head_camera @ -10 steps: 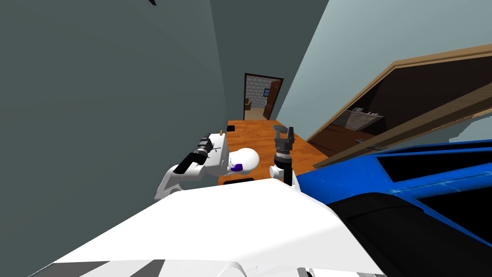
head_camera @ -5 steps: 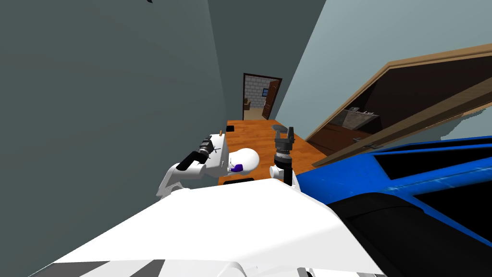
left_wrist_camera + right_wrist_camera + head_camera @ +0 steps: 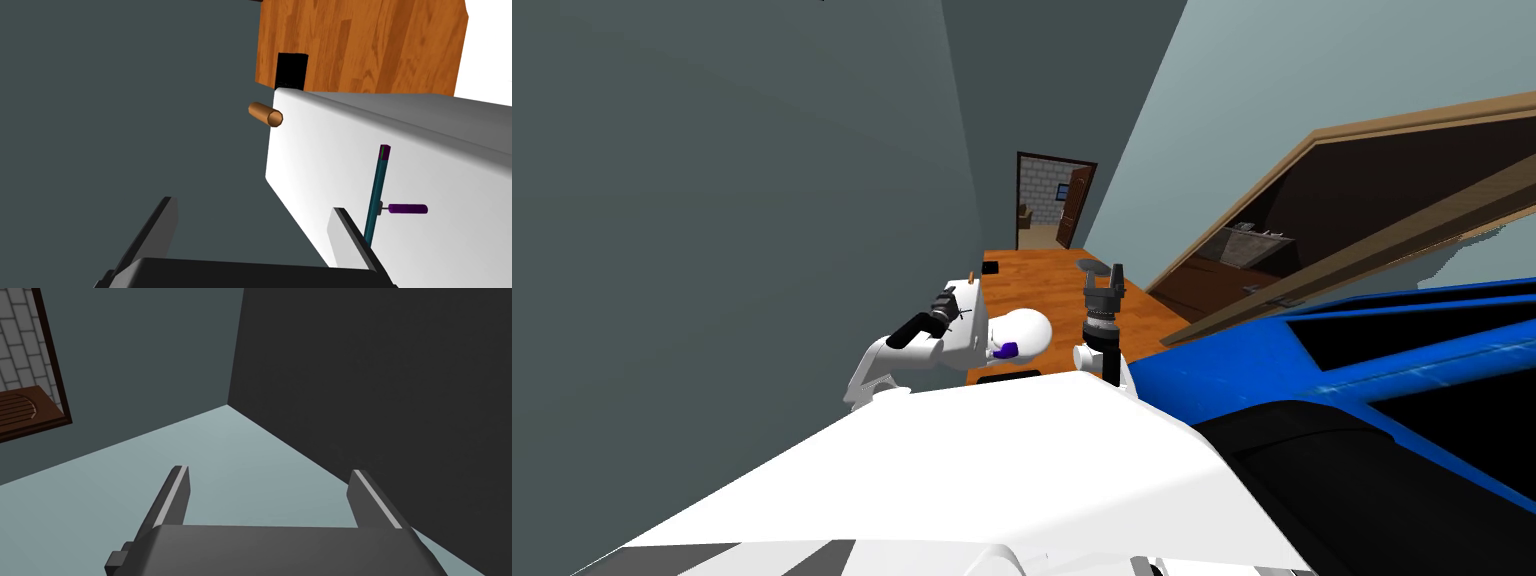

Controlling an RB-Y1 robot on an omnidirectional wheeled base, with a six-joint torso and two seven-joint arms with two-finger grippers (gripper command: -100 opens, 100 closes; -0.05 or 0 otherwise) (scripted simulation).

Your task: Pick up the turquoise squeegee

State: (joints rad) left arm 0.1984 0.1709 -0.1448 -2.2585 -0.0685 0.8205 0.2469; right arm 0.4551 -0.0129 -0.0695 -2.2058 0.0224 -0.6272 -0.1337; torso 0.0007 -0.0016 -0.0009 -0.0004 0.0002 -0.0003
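The squeegee (image 3: 376,195) has a thin turquoise blade bar and a short purple handle (image 3: 407,209). It lies on the flat top of a white toilet tank (image 3: 325,165). My left gripper (image 3: 255,205) is open and hangs beside the tank's edge against the dark grey wall; one of its fingers (image 3: 345,235) is right next to the blade's near end, with nothing between the fingers. In the head view the left gripper (image 3: 949,300) sits at the tank (image 3: 967,335), where the squeegee (image 3: 967,313) shows as thin dark lines. My right gripper (image 3: 1105,272) is held up over the floor, open (image 3: 268,469) and empty.
A small brown peg (image 3: 266,114) sticks out by the tank's far corner. The white bowl (image 3: 1020,333) carries a purple item (image 3: 1004,349). A large blue body (image 3: 1362,370) is close on the right, an open wooden door (image 3: 1362,230) beyond it. The dark wall (image 3: 762,250) runs along the left.
My left arm has shifted a little toward the tank. The head view has drifted slightly. The right arm stays where it was.
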